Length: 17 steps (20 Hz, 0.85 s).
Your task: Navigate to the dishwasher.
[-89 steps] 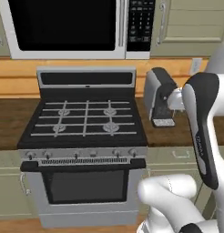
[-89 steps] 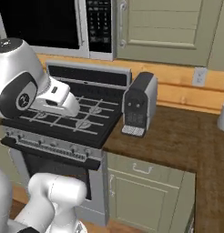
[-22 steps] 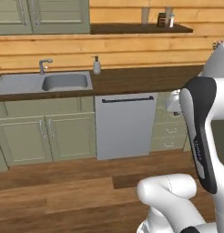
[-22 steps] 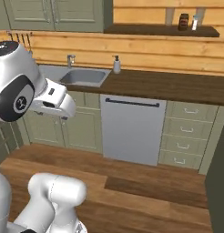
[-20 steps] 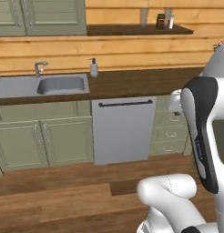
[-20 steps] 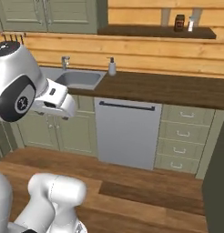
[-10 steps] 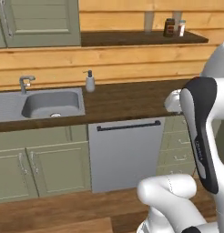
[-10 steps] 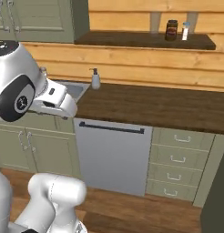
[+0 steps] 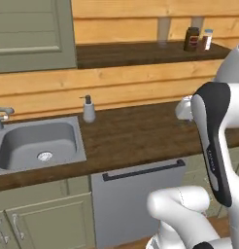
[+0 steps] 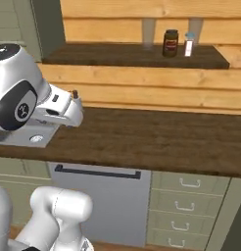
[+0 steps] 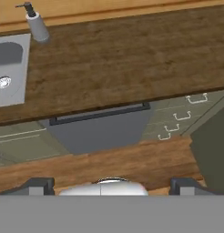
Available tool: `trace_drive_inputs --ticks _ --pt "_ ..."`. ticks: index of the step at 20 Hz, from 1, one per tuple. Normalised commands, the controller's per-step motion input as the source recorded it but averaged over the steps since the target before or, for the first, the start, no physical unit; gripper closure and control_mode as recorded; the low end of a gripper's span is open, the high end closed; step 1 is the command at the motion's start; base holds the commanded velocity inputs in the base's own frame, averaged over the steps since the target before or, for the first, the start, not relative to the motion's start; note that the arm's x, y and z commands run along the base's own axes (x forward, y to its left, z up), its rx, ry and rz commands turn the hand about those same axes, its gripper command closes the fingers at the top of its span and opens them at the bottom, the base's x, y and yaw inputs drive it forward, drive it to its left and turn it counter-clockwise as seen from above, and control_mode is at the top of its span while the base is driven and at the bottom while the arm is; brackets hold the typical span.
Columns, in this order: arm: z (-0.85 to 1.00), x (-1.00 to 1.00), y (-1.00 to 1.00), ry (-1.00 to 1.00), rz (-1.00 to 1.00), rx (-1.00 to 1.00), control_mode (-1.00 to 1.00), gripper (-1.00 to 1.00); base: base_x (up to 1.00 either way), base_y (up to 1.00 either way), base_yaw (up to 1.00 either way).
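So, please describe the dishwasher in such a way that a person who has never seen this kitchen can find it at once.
Find the long dark wooden counter with the grey sink set into it. The dishwasher sits under the counter, just right of the sink, with a stack of drawers on its other side. It has a flat, plain grey front with one long dark bar handle near its top, whereas its neighbours are green and panelled.

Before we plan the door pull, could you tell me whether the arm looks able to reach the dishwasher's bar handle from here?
Probably yes. The dishwasher sits directly in front of the base, its dark bar handle facing the gripper, and nothing stands between them in the hand view.
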Motion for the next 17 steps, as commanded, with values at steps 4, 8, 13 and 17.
trace_drive_inputs --ticks 4,8,13,17 --pt "0.0 0.0 0.0 0.0 0.0 0.0 1.0 -1.0 0.98 0.0 -0.13" --pt "0.0 0.0 0.0 0.0 0.0 0.0 1.0 -1.0 0.73 -0.04 0.0" --pt "0.0 0.0 0.0 0.0 0.0 0.0 1.0 -1.0 0.31 -0.18 0.01" --pt "0.0 0.0 0.0 0.0 0.0 0.0 1.0 -1.0 0.11 -0.25 0.09"
